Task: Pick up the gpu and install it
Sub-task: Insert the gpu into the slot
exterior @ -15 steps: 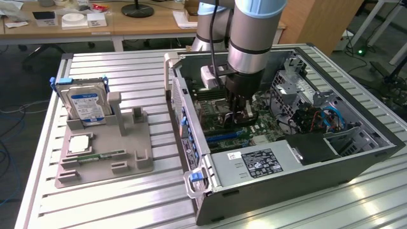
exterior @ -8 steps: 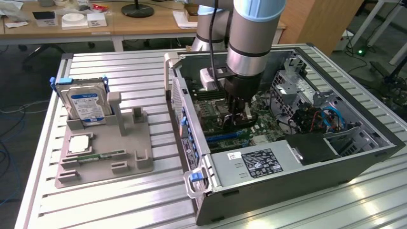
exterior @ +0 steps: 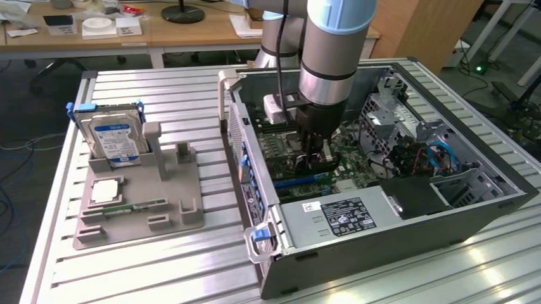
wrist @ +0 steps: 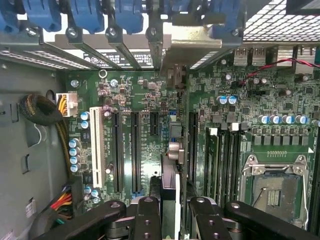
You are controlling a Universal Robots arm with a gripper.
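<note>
My gripper is down inside the open computer case, just above the motherboard. It is shut on the gpu, which I see edge-on between the two black fingers. The card stands upright over the board, running toward the rear slot openings. Its silvery end bracket sits at the case's back wall among the slot covers. In the exterior view the gpu is a dark shape under the gripper, mostly hidden by it.
A white slot and black expansion slots lie beside the card, and a CPU socket on its other side. A power supply fills the case's near end. The grey fixture at the exterior view's left holds a hard drive.
</note>
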